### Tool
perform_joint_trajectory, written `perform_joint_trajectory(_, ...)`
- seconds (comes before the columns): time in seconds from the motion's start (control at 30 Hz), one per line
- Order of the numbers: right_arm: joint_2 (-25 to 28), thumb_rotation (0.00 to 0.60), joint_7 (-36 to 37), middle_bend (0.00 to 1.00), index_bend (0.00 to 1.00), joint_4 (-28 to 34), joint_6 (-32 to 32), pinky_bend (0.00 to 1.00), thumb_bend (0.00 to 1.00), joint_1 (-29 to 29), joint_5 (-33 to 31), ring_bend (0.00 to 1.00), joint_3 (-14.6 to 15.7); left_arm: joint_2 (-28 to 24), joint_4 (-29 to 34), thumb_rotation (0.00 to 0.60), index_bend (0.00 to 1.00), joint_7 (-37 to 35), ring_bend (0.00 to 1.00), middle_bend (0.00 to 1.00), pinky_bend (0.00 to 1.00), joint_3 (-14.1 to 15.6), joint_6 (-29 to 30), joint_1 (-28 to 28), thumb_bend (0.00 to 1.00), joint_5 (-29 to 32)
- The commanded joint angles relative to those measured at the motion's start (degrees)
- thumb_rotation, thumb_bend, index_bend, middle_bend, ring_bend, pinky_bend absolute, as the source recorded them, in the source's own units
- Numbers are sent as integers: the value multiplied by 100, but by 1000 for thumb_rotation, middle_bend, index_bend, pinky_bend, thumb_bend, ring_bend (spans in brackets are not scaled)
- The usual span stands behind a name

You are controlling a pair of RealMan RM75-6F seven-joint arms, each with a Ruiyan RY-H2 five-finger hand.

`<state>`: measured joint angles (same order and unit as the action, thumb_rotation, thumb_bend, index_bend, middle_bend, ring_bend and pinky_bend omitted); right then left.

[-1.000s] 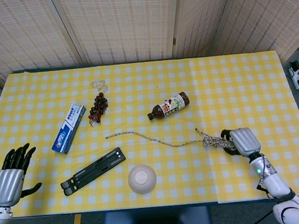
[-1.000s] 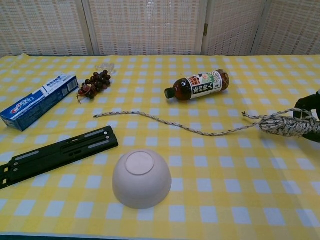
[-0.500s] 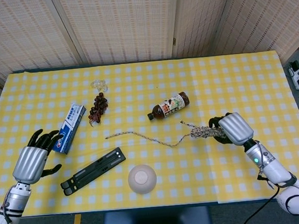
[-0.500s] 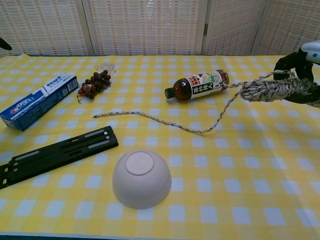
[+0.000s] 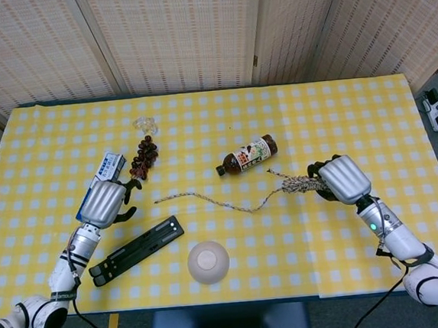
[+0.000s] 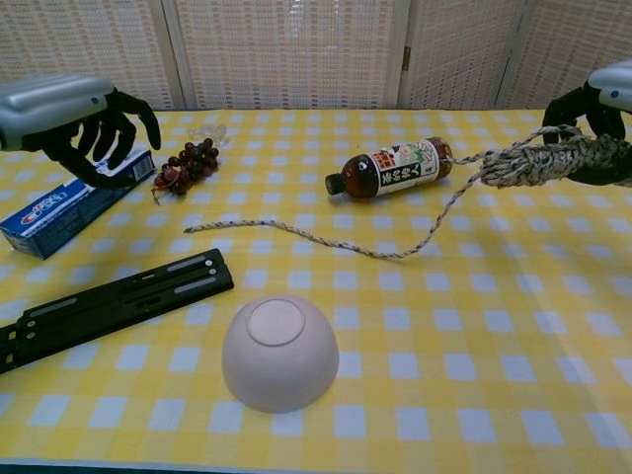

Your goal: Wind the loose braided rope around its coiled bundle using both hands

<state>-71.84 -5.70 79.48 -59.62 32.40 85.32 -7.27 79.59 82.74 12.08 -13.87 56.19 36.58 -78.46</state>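
My right hand (image 5: 337, 180) (image 6: 604, 109) grips the coiled bundle of braided rope (image 5: 301, 183) (image 6: 538, 160) and holds it lifted off the table at the right. The loose rope tail (image 5: 215, 203) (image 6: 296, 233) hangs down from the bundle and trails left across the yellow checked cloth. My left hand (image 5: 103, 204) (image 6: 74, 118) hovers at the left with its fingers apart and curved, holding nothing, above the toothpaste box and well left of the rope's free end.
A toothpaste box (image 5: 105, 174) (image 6: 64, 202), grapes (image 5: 143, 157) (image 6: 186, 164), a brown bottle (image 5: 247, 154) (image 6: 390, 168), a black folding stand (image 5: 137, 250) (image 6: 109, 306) and an upturned bowl (image 5: 208, 261) (image 6: 279, 352) lie around the rope. A small clear object (image 5: 146, 124) sits behind the grapes.
My left hand has moved in from the table's front left corner toward the toothpaste box. My right hand has lifted the bundle off the cloth, dragging the tail.
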Motion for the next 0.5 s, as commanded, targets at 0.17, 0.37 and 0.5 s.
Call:
perform_joint_trajectory(0.17, 70, 600, -243, 622, 679, 163, 61, 549, 580, 1, -247, 669, -30, 734, -599, 600, 463, 604, 730, 785, 729, -181, -603, 618, 336, 826)
perform_joint_trajectory(0.37, 64, 600, -321, 622, 682, 208, 94, 549, 580, -2, -332, 669, 17, 1213, -997, 600, 466, 940, 735, 790, 730, -204, -801, 904, 335, 1421)
perform_joint_trajectory(0.5, 62, 600, -334, 622, 683, 222, 86, 549, 580, -9, -353, 669, 46, 1461, -1219, 600, 499, 1014, 746, 806, 733, -206, -787, 1003, 334, 1673)
